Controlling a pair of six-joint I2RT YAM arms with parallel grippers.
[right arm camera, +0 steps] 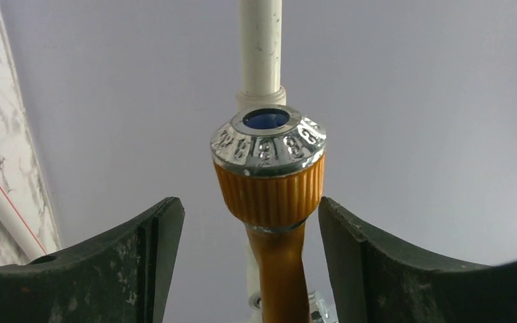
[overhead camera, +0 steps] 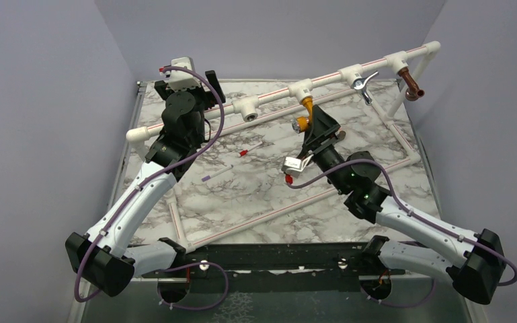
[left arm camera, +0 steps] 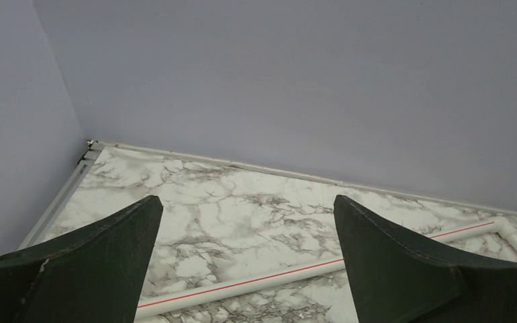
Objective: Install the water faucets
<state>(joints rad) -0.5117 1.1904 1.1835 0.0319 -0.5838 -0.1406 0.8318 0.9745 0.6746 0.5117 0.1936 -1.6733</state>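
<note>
Right claw (right arm camera: 250,205) has its jaws apart on either side of the ribbed knob of the mustard-yellow faucet (right arm camera: 269,182); a gap shows on at least one side, so it is not clamped on it. That faucet hangs from a tee on the raised white pipe rail (overhead camera: 328,79), which runs from the table's left edge to its far right corner, and it sits about midway along. Left claw (left arm camera: 249,208) is wide apart and holds nothing, aimed at the far left corner over bare marble. By the look of it the task is well on. The chrome faucet (overhead camera: 364,84) and the copper-brown faucet (overhead camera: 413,84) already sit in tees nearer the far right corner, and the yellow one seems seated, though how tight cannot be told. One open tee (overhead camera: 250,108) toward the left edge has no faucet, so one fitting probably remains. No fourth faucet can be made out in any view. A red-tipped stick (overhead camera: 250,151) and a purple-tipped stick (overhead camera: 216,173) lie loose near the middle of the table (overhead camera: 269,195), clear of the rail. The left arm stands close beside the open tee and may crowd any approach to it.
</note>
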